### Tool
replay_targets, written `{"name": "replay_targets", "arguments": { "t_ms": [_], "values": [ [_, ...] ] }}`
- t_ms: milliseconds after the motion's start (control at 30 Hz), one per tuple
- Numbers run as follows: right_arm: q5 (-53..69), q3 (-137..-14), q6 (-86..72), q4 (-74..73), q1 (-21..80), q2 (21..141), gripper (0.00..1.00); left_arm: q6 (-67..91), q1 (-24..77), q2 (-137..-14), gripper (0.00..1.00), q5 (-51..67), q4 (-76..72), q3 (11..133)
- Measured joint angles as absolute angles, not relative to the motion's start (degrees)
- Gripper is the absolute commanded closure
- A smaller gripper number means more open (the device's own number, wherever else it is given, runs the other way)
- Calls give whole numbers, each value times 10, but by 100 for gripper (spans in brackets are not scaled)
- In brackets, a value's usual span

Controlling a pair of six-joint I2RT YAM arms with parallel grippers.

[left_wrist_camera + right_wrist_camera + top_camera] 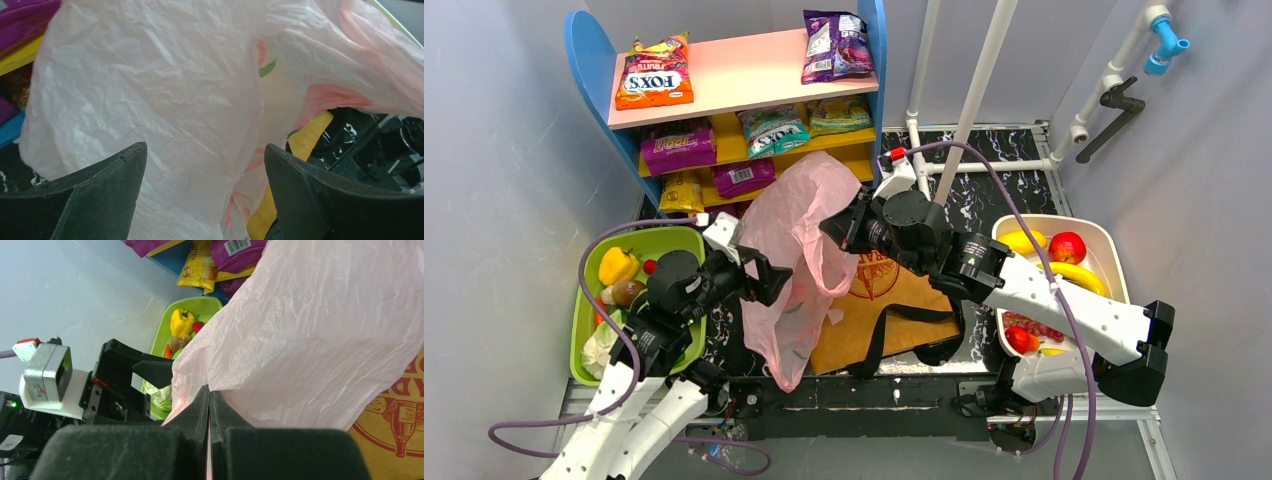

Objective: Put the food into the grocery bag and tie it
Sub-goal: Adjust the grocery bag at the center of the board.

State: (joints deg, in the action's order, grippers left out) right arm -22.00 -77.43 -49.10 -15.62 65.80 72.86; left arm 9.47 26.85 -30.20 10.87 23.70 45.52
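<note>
The grocery bag (789,250), a thin, crinkly, translucent pink plastic sack, hangs lifted at the centre of the overhead view, partly over a stiff brown paper bag (894,300) with black straps.

The right gripper (209,392) has its jaws pressed fully together on a fold of the pink film and carries the bag's weight. The left gripper (205,150) stands wide apart at about 8 o'clock of the bag. Its two fingers face the film and have hold of nothing.

By my reading the task is at its very start. The bag looks limp and flat, with no bulge of anything inside. The shiny purple and teal snack packets (774,130) lie on the blue-and-pink shelf (734,70) at 12 o'clock. The yellow and red fruit (1067,246) sits in the white tub (1114,250) at 3 o'clock. The yellow pepper and other vegetables (617,265) rest in the green tray (659,238) at 9 o'clock. Opening the mouth, loading every item and tying the handles are all left to do.

The bag's long axis runs from 12 o'clock down to about 6 o'clock in the overhead view, its narrow tail pointing at the arm bases. A loop like a handle droops at its 3 o'clock edge. I cannot tell which way the mouth faces.
</note>
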Motion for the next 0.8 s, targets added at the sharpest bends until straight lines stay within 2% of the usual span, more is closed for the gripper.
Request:
{"name": "replay_targets", "arguments": {
  "t_ms": [167, 233, 333, 467, 533, 567, 600, 633, 667, 800],
  "values": [
    [-211, -783, -491, -159, 651, 732, 99, 87, 311, -296, 17, 98, 223, 444],
    [-208, -786, -490, -162, 648, 734, 99, 84, 333, -297, 24, 89, 218, 444],
    [-204, -788, -489, -163, 644, 735, 99, 79, 358, -307, 42, 70, 206, 444],
    [-199, -790, -487, -166, 641, 735, 99, 79, 376, -347, 44, 32, 193, 446],
    [-197, -790, -486, -166, 641, 735, 99, 79, 380, -369, 49, 14, 187, 446],
    [-196, -790, -486, -166, 639, 735, 99, 79, 381, -380, 59, 6, 185, 446],
    [-195, -790, -486, -166, 638, 735, 99, 77, 381, -391, 75, -1, 183, 446],
    [-194, -790, -486, -166, 638, 735, 99, 76, 381, -398, 96, -8, 182, 447],
    [-193, -790, -486, -167, 637, 733, 99, 70, 381, -408, 100, -16, 182, 448],
    [-194, -788, -486, -174, 636, 722, 99, 78, 381, -429, 100, -43, 225, 492]
  ]
}}
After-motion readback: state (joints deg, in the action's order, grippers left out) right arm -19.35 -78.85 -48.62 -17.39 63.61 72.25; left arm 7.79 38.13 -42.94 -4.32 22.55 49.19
